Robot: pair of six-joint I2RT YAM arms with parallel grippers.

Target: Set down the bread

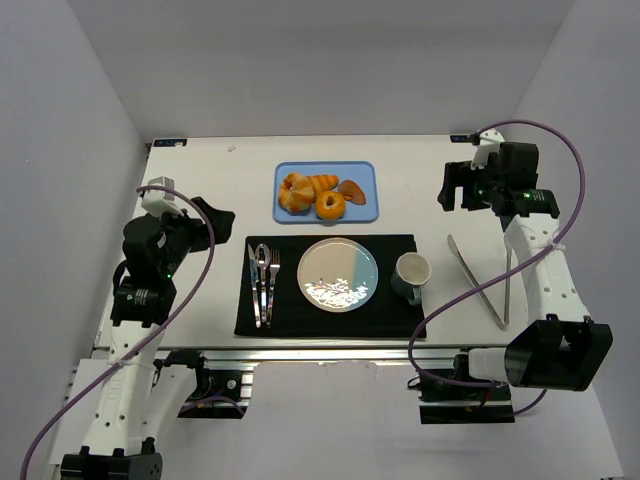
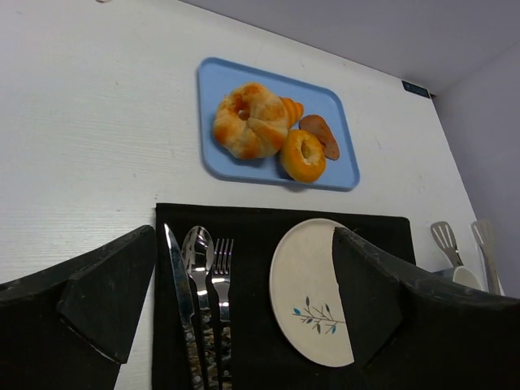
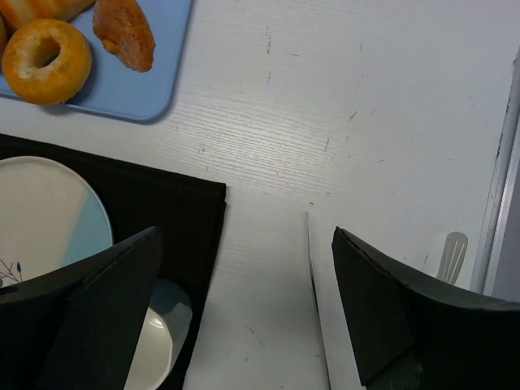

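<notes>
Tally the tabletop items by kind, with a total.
Bread pieces: 4
Tray: 1
Plate: 1
Mug: 1
Placemat: 1
Cutlery (knife, spoon, fork): 3
Tongs: 1
Total: 12

I'm working in a lab test cell: bare white walls [image 1: 60, 120] box in my white table [image 1: 200, 180], mounted on an aluminium rail [image 1: 300, 356].

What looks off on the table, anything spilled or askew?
Nothing stands out. Bread sits in the blue tray, plate is bare on the mat, cutlery lies straight, tongs lie right of the mat.
</notes>
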